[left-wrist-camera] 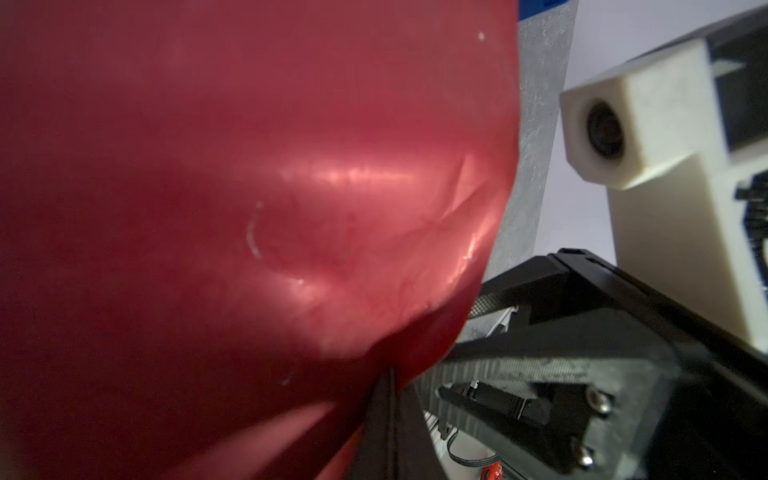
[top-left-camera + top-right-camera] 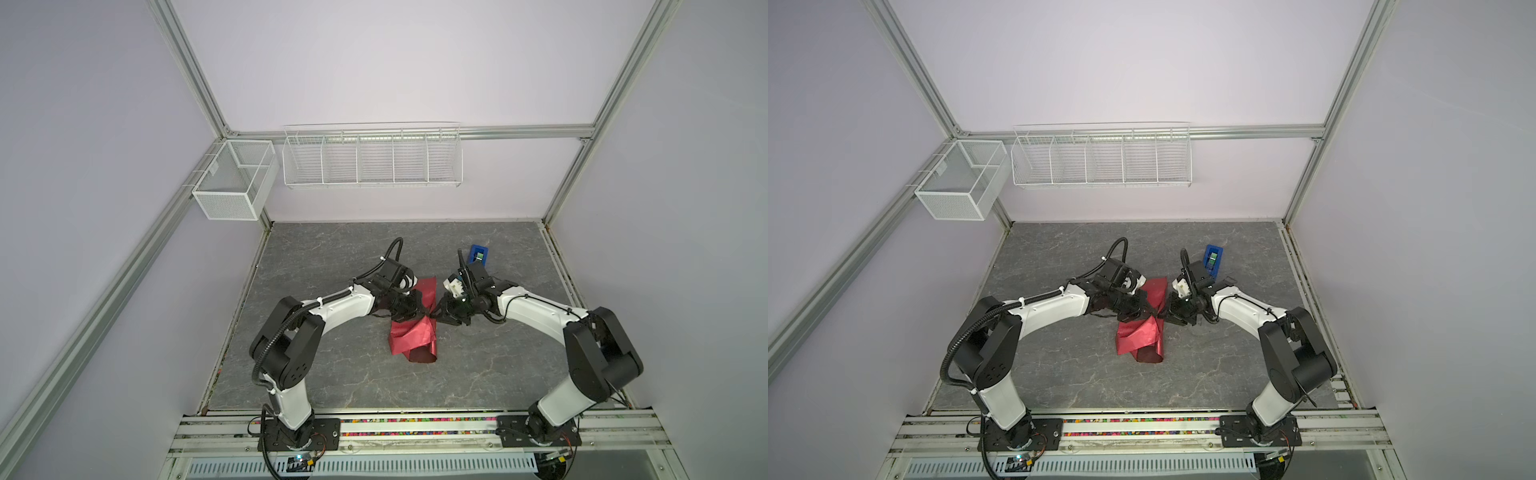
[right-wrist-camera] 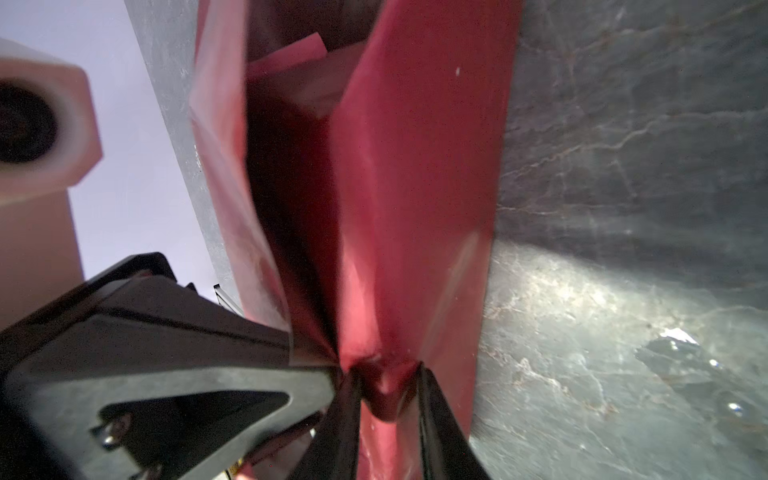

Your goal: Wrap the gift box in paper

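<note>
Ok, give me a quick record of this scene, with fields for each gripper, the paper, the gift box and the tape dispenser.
left gripper: shut on the paper
right gripper: shut on a bunched fold of the paper, close to the left gripper
paper: red, creased, gathered at the middle, near end resting on the table
gift box: not visible in any view
tape dispenser: blue, on the table beyond the right arm, untouched

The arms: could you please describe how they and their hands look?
The left arm and right arm: white shells, black joints, black cables held by white ties. The left hand and right hand: black, angular, each with a white camera block.
</note>
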Available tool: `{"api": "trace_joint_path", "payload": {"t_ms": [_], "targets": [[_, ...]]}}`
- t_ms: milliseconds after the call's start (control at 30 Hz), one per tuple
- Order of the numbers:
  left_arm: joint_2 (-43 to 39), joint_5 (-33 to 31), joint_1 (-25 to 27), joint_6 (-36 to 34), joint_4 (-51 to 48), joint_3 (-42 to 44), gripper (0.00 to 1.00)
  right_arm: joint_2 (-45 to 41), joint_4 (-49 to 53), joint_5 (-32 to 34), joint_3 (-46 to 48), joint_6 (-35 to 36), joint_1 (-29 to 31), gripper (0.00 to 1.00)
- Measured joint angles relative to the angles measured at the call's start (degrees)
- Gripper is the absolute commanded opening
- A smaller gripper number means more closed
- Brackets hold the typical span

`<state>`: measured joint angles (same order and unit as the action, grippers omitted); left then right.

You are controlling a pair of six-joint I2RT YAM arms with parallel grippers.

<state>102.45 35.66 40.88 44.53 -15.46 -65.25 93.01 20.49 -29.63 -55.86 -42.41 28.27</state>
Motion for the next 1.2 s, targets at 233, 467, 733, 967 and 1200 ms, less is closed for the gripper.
{"api": "trace_joint_path", "payload": {"t_ms": [233, 467, 733, 967, 1200], "targets": [[-0.68, 2.67, -0.46, 1.90, 6.58, 3.15, 0.28, -0.15, 0.24, 0.24, 0.04, -0.02, 0.00, 0.27], [-1.55, 4.55, -0.81, 3.19, 12.09, 5.99, 0.41, -3.21, 4.57, 3.19, 0.02, 0.44, -0.46, 0.34], [-1.75, 5.33, -1.09, 3.48, 14.23, 7.06, 0.42, -4.52, 4.26, 2.82, -0.83, 0.02, -2.27, 0.43], [-2.16, 5.22, -1.40, 3.89, 14.84, 7.67, 0.41, 1.77, 0.50, -1.51, -2.03, -1.05, -2.40, 0.33], [-2.49, 4.70, -1.51, 4.31, 14.67, 7.82, 0.41, 3.65, -0.76, -3.82, -2.51, -0.94, -2.58, 0.25]]}}
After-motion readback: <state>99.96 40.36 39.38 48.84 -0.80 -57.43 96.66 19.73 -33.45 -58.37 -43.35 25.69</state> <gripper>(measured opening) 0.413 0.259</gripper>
